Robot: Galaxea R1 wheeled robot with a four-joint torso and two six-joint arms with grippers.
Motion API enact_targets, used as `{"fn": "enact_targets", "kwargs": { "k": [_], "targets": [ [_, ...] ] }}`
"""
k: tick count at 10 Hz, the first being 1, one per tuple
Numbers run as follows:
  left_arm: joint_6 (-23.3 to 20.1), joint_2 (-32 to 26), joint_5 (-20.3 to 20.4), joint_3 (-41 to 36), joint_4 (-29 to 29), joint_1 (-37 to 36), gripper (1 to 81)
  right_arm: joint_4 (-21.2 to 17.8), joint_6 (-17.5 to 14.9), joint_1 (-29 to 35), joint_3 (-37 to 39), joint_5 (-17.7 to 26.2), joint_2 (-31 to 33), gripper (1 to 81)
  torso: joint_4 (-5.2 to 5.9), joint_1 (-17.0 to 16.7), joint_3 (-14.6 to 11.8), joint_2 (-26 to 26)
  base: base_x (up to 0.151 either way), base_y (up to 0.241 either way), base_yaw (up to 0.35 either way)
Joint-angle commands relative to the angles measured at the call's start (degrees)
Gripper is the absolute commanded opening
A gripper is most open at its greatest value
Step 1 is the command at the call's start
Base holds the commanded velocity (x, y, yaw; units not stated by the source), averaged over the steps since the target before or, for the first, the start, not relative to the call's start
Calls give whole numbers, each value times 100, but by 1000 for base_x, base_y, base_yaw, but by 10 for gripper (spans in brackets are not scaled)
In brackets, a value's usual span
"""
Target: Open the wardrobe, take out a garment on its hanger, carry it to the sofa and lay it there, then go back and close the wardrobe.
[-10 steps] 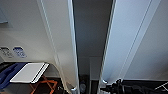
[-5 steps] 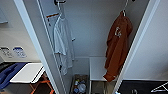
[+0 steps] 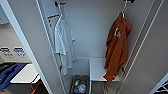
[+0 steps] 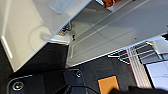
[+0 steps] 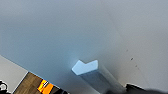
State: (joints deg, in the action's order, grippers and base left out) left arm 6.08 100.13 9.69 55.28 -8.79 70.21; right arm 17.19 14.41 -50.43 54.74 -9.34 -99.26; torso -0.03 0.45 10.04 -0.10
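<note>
Rust-orange hoodie (image 3: 117, 50) hanging on thin white hanger (image 3: 123, 10) at right inside open wardrobe (image 3: 100, 37), hem draped onto white inner shelf (image 3: 96, 68); hung high, hook free for lifting off. White T-shirt (image 3: 62, 42) left of hoodie on own hanger. Both doors swung wide, so opening step judged done. Basket of small items (image 3: 79, 86) below shelf level. Claw states: cannot tell, either arm. Sofa unseen.

Dark matte wrist plate (image 4: 37, 81) — rounded corners; silvery round fittings (image 4: 18, 86); black cable (image 4: 82, 87) curving across it.
</note>
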Motion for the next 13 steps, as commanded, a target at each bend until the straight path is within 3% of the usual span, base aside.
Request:
{"fn": "enact_targets", "kwargs": {
  "k": [1,3,5,13],
  "targets": [
    [147,-91,2107,1352,-343,1483,811,-313,633,-718,930,108,739,811,0,2,0,0,0,0,0],
    [517,737,2081,2285,-352,1694,811,-594,818,-1289,1882,134,114,811,0,-2,-4,-4,0,0,0],
    [665,1498,2028,3029,-325,1747,811,-629,835,-1632,2494,169,-524,811,0,-13,-9,-11,0,0,0],
    [728,4191,771,5704,-299,1694,811,-559,765,-2608,4589,591,-3068,811,0,-20,-15,-19,0,0,0]
  ]
}}
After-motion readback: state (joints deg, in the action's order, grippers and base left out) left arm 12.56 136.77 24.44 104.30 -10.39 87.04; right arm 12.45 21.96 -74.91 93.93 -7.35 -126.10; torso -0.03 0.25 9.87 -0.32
